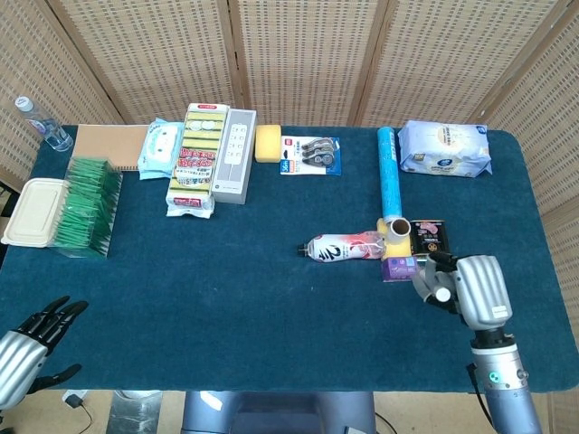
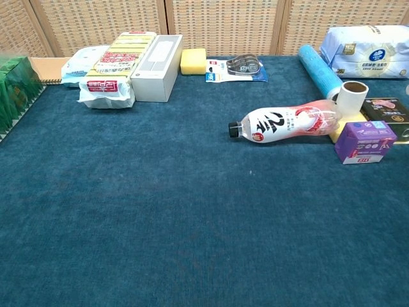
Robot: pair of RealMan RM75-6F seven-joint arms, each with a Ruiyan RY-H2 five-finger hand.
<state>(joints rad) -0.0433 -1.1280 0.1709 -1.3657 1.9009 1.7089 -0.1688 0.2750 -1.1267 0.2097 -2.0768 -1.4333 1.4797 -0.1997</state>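
Note:
My right hand (image 1: 466,289) hovers over the table's front right, its fingers (image 1: 432,281) bent toward the purple box (image 1: 398,268) just to its left, apart from it and holding a small clear-and-white bottle. Beyond the box lie a clear bottle with a red-and-white label (image 1: 342,247) on its side, an upright white roll (image 1: 396,231) and a dark flat box (image 1: 428,233). My left hand (image 1: 32,344) hangs off the front left corner, fingers apart and empty. The chest view shows the labelled bottle (image 2: 287,123), purple box (image 2: 364,142) and roll (image 2: 352,97), but neither hand.
A blue roll (image 1: 389,176) and a wipes pack (image 1: 445,149) lie at the back right. Sponges (image 1: 194,167), a white box (image 1: 232,154), a yellow sponge (image 1: 268,143) and a tape pack (image 1: 310,155) line the back. Green packets (image 1: 86,203) sit left.

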